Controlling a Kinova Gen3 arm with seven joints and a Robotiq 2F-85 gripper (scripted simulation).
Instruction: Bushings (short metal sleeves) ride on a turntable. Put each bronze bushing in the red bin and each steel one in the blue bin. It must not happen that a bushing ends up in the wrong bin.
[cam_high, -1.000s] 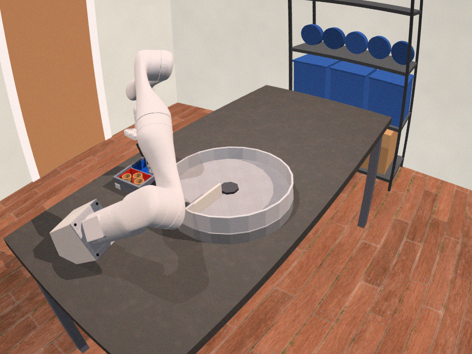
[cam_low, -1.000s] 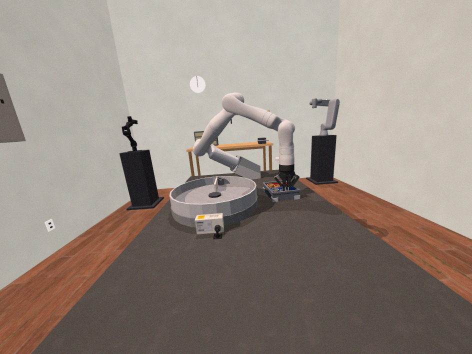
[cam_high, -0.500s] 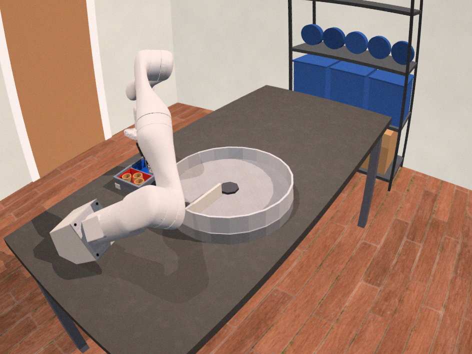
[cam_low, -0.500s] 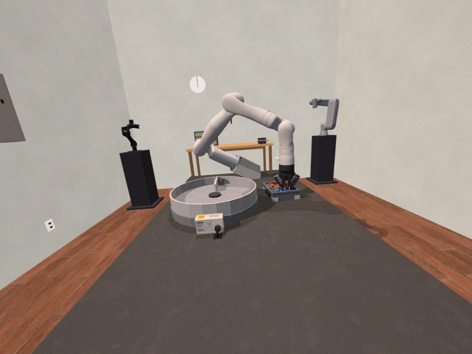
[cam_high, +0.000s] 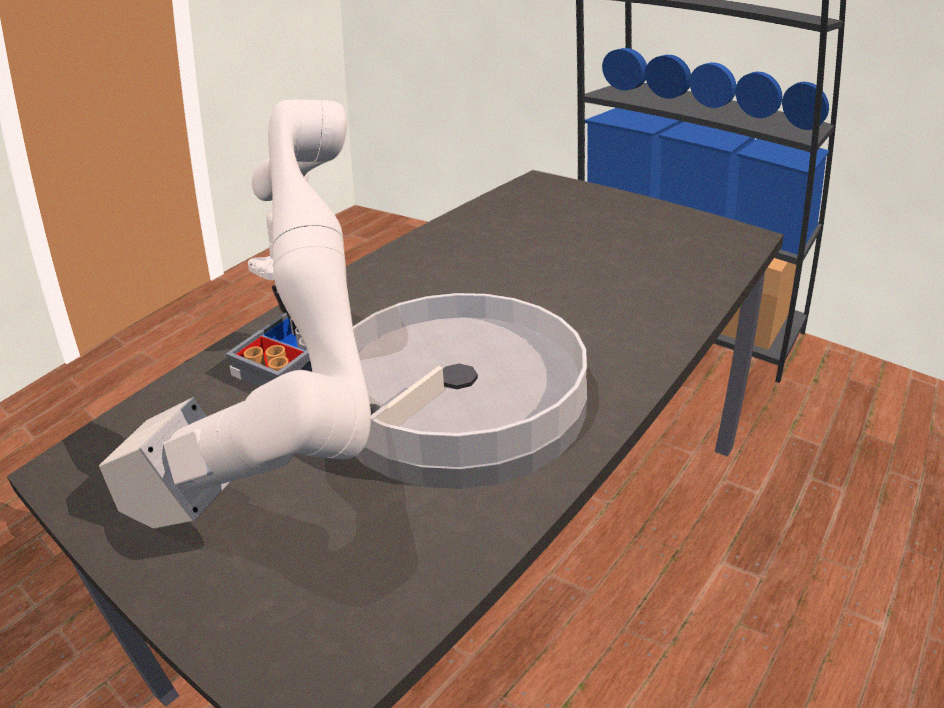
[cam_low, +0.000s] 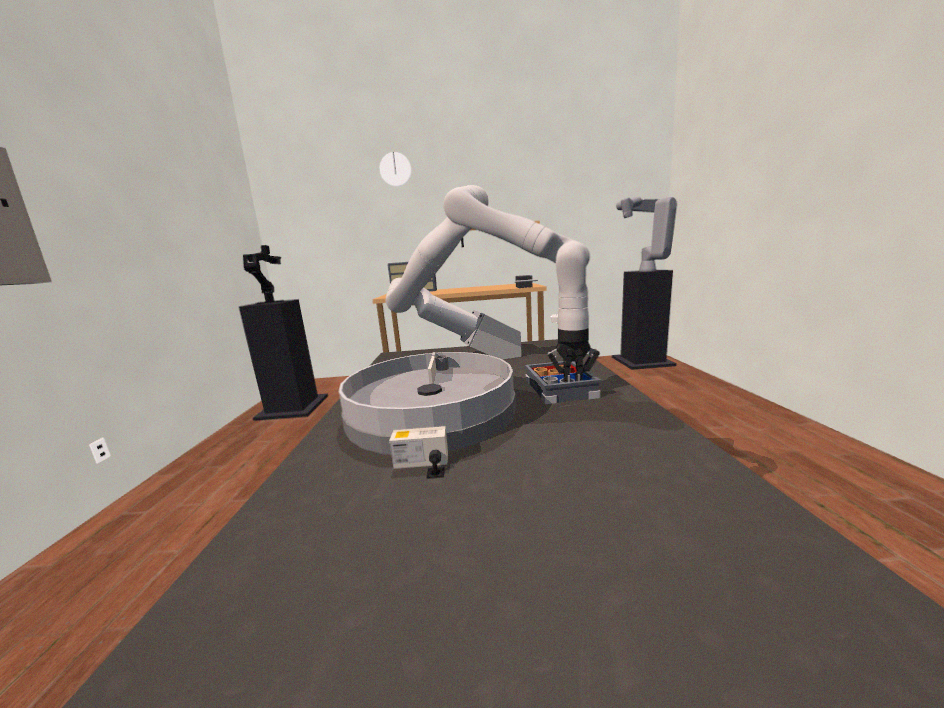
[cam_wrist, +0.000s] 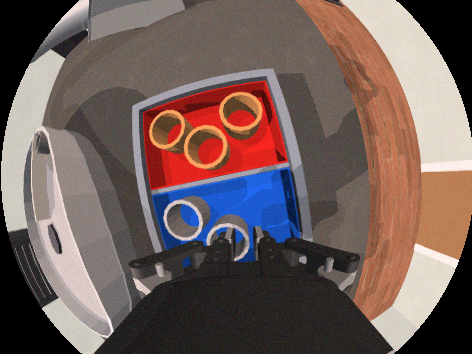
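Seen from above, the turntable (cam_high: 503, 350) (cam_low: 396, 388) (cam_wrist: 75, 265) has the divided tray (cam_high: 255, 374) (cam_low: 571, 392) (cam_wrist: 295, 175) at about its 9 o'clock, with the arm's base (cam_high: 144, 472) (cam_low: 497, 336) at about 8. In the wrist view, the tray's red bin (cam_high: 293, 352) (cam_wrist: 260, 160) lies toward 12 o'clock and holds three bronze bushings (cam_high: 253, 361) (cam_low: 540, 370) (cam_wrist: 187, 150), at roughly 10, 2 and the middle; the blue bin (cam_high: 278, 332) (cam_low: 585, 376) (cam_wrist: 255, 195) lies toward 6 and holds two steel bushings (cam_wrist: 205, 212). The gripper (cam_high: 283, 304) (cam_low: 573, 374) (cam_wrist: 244, 235) points down over the blue bin, its fingers a narrow gap apart and gripping nothing visibly; the left finger in that view overlaps the nearer steel bushing, and contact cannot be told. A raised grey wall (cam_high: 488, 449) (cam_low: 457, 415) (cam_wrist: 100, 240) rings the turntable, and a cream barrier (cam_high: 411, 397) (cam_low: 431, 369) runs from the dark hub (cam_high: 460, 375) (cam_low: 429, 389) (cam_wrist: 55, 239) toward 8 o'clock in the top view, while the arm hides the turntable's left side. In the exterior view, a white carton (cam_low: 419, 448) stands at the turntable's 6 o'clock, a small black stand (cam_low: 435, 463) just before it.

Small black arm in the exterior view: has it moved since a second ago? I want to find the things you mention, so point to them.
Yes, the small black arm (cam_low: 266, 287) has dipped lower, toward the top of its pedestal (cam_low: 276, 358).
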